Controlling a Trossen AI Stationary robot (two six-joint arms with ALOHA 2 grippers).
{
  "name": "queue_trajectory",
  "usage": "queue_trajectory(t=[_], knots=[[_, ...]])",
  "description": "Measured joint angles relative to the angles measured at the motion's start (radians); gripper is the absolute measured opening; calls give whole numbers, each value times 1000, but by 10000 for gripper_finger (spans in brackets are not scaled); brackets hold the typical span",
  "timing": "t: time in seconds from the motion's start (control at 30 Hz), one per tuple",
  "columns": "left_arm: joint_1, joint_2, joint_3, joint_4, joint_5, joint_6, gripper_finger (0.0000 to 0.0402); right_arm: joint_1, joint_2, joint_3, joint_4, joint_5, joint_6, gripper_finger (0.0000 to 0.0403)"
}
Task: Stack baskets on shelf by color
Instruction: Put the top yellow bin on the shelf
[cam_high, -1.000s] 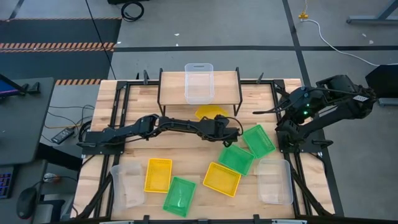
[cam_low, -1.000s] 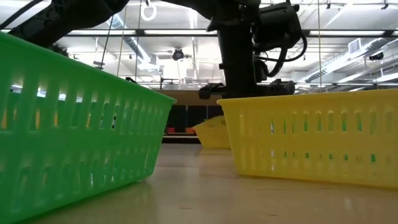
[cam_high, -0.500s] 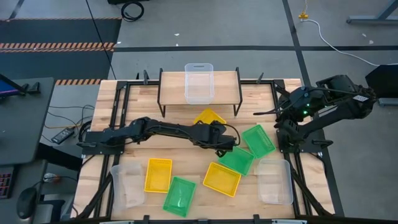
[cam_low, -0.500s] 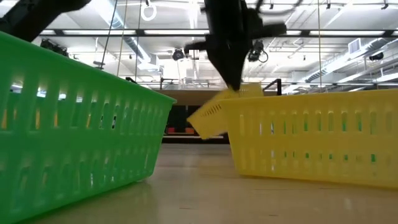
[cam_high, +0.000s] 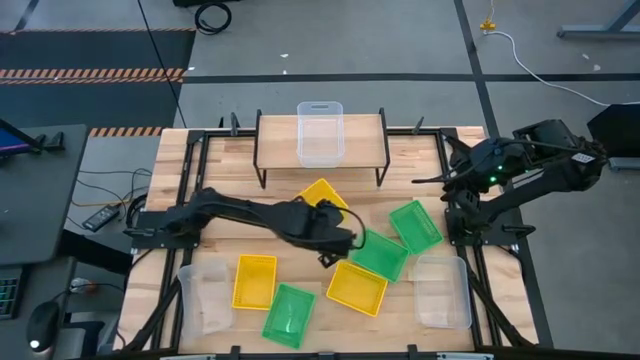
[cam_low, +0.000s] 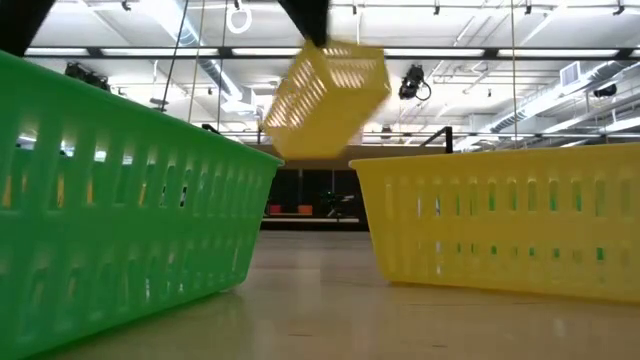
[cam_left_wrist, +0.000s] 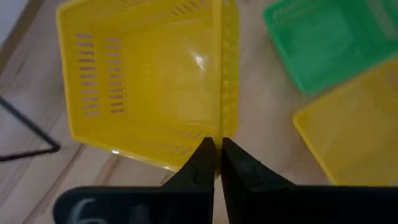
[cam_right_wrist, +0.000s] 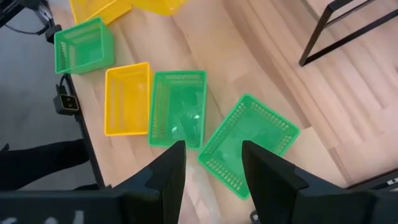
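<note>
The yellow basket (cam_high: 322, 193) is pinched by one wall only in the left gripper (cam_left_wrist: 217, 155), raised and tilted at the high view's centre below the shelf (cam_high: 365, 126), so it could be twisted loose or swung into it; the right gripper (cam_right_wrist: 211, 163) is held spread at far right.

a yellow basket (cam_high: 322, 194) hangs tilted above the table, before the shelf (cam_high: 360, 128) bearing a clear basket (cam_high: 320, 132).

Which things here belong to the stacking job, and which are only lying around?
For the job:
- held yellow basket, in the left gripper
- clear basket on the shelf
- two yellow baskets, three green baskets, two clear baskets on the table

Lying about:
- cable on the floor
- remote beside the table
</note>
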Motion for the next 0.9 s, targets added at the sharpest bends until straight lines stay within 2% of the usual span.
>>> queue_trajectory(t=[0.3,0.47,0.67,0.83,0.9], knots=[[-64,-151,0,-9,-24,128,12,0,-8,0,24,5,-11,164],[-68,-218,0,-8,-28,233,12,0,-7,0,23,5,-11,164],[-70,-292,-1,-8,-16,273,12,0,-7,0,24,16,-11,164],[-74,-356,0,-9,-37,375,12,0,-7,0,24,46,-14,164],[-81,-379,0,-7,-84,421,12,0,-7,0,24,53,-14,164]])
